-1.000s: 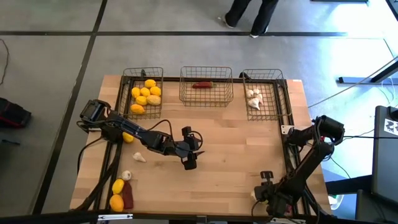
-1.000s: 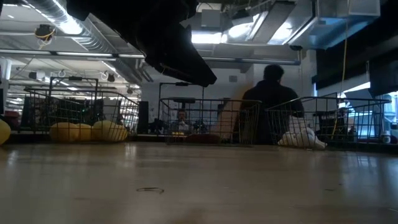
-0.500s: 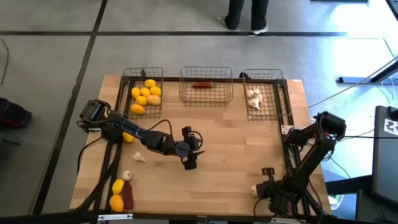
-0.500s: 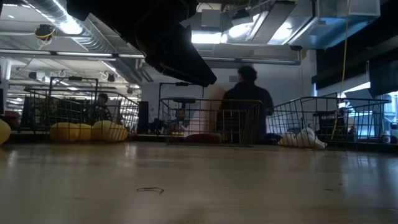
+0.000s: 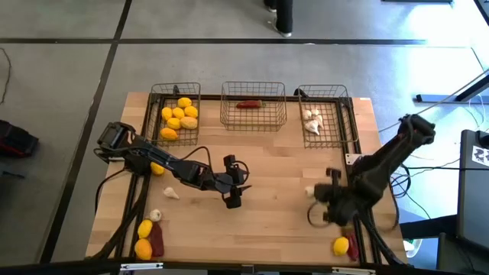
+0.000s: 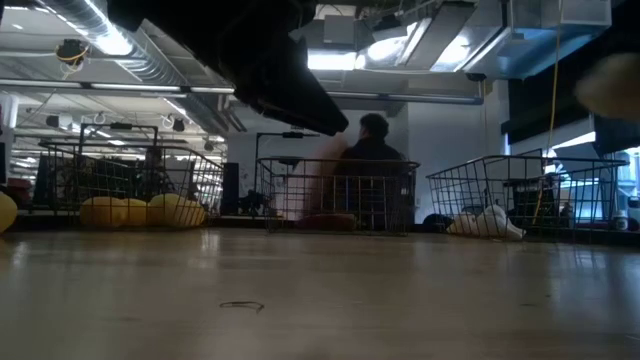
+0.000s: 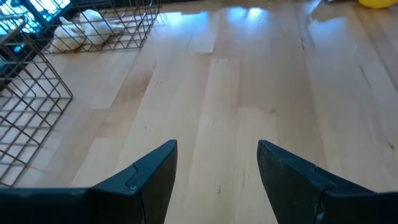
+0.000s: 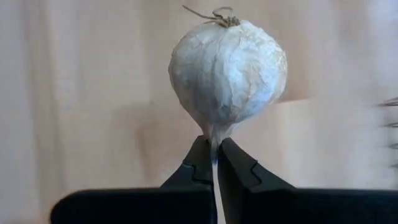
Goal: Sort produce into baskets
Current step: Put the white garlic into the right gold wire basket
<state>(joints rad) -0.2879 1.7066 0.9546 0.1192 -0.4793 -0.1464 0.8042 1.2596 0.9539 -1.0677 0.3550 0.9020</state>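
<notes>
My right gripper hangs above the table's right half, shut on a whitish garlic bulb, which also shows beside the fingers from above. My left gripper waits open over the table's middle, nothing between its fingers. Three wire baskets stand along the far edge: the left one holds lemons, the middle one a red chili, the right one garlic. A lemon and a chili lie at the near right. My right gripper pinches the garlic bulb's thin stem tip between its two fingertips. The fingers slant steeply down from the table's right. The bulb is lifted clear of the table, its round body beyond the fingertips.
Loose produce lies at the left: a lemon, two garlic bulbs, two lemons and a chili. Bare wood spans the middle. A person stands in the room behind the baskets.
My right gripper has risen from the near right corner and gone toward the far edge, carrying the garlic bulb up off the table. The lemon and chili it stood over at the near right now show. The person behind has walked across.
</notes>
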